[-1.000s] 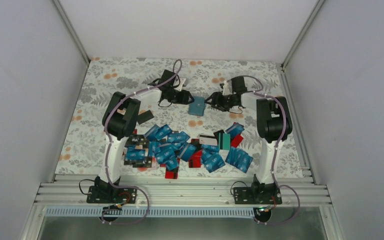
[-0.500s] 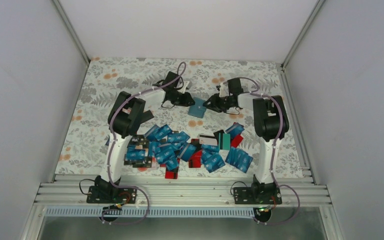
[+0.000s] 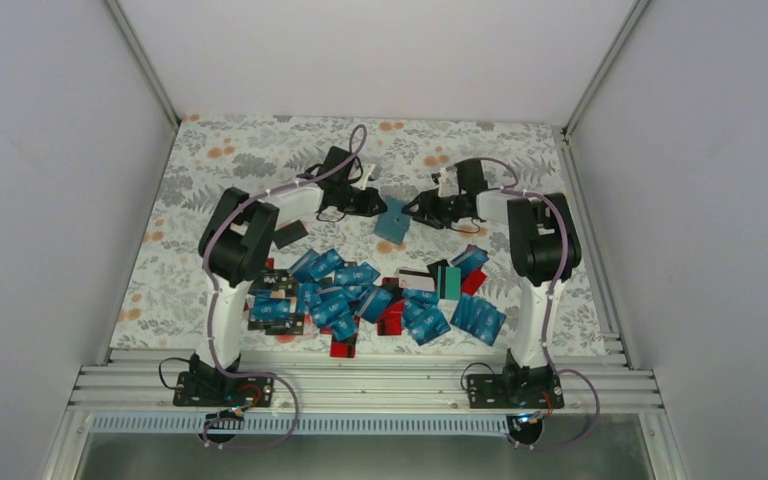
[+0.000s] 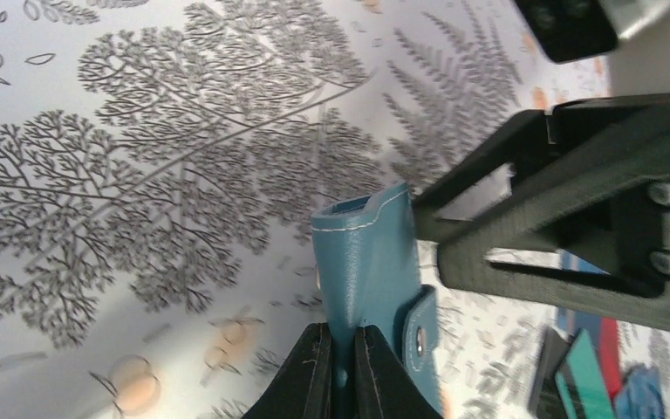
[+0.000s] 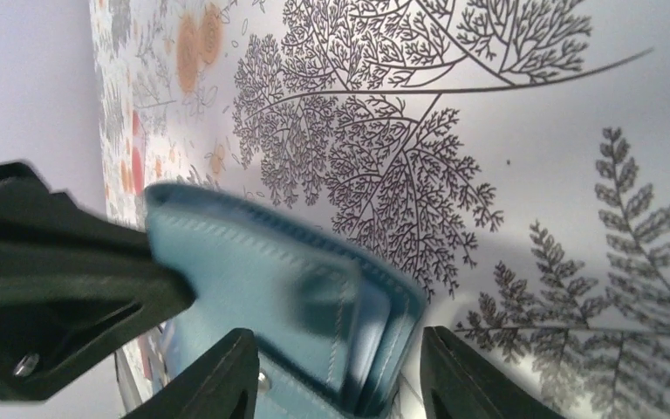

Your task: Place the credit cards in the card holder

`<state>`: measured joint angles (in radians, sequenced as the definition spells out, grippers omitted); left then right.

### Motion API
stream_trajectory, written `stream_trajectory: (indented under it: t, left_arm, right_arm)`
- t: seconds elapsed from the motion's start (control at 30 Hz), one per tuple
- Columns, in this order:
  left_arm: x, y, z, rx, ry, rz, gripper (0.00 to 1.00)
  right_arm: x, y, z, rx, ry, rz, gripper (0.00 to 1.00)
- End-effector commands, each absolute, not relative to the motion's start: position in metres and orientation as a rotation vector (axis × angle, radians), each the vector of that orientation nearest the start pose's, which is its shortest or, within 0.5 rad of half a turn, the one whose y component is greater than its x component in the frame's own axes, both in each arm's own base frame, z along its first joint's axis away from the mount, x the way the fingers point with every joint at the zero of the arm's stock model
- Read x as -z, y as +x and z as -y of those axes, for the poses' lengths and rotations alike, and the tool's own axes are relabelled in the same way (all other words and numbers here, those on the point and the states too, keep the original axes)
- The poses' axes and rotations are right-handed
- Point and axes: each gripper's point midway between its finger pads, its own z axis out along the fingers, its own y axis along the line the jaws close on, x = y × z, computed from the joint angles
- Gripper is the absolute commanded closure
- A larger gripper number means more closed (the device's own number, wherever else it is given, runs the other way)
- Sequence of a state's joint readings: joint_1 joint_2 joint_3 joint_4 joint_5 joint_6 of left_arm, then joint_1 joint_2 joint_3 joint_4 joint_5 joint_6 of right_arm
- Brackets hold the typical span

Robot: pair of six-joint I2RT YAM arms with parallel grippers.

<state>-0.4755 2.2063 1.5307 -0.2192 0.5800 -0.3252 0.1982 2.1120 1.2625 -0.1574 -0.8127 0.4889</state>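
Note:
The teal-blue card holder (image 3: 393, 219) is held tilted above the floral table, between the two grippers. My left gripper (image 3: 376, 205) is shut on one edge of it; in the left wrist view the fingertips (image 4: 338, 353) pinch the card holder (image 4: 371, 262) beside its snap tab. My right gripper (image 3: 415, 211) is open, and its fingers (image 5: 336, 362) stand on either side of the holder's far end (image 5: 270, 279) without closing on it. The credit cards (image 3: 360, 295), mostly blue with some red and black and one teal-green, lie in a heap nearer the arm bases.
One black card (image 3: 290, 234) lies apart, behind the left part of the heap by the left arm's elbow. White walls enclose the table (image 3: 210, 170) at the back and both sides. A metal rail (image 3: 360, 385) runs along the near edge.
The card holder has turned slightly between the grippers. The left arm's elbow swung right, then back left. The right gripper edged closer to the holder.

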Motion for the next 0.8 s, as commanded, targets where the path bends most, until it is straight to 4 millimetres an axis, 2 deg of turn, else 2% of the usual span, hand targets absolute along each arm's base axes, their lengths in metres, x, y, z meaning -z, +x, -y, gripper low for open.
stream_trajectory:
  t: [0.0,0.2,0.33,0.53,0.77]
  left_arm:
    - [-0.103,0.435,0.335,1.060,0.480,-2.384,0.98]
    - [-0.142,0.431,0.317,1.037,0.458,-2.310,0.98]
    - [-0.169,0.426,0.304,1.050,0.449,-2.261,0.98]
    - [-0.203,0.415,0.293,1.122,0.458,-2.189,0.98]
    - [-0.238,0.397,0.297,1.244,0.492,-2.104,0.98]
  right_arm:
    - [-0.066,0.430,-0.220,-1.317,-0.026,-2.518,0.47]
    - [-0.108,0.428,-0.223,-1.341,-0.124,-2.390,0.32]
    - [-0.140,0.423,-0.231,-1.435,-0.229,-2.293,0.22]
    - [-0.186,0.406,-0.244,-1.596,-0.396,-2.145,0.26]
    - [-0.218,0.390,-0.258,-1.670,-0.518,-2.048,0.32]
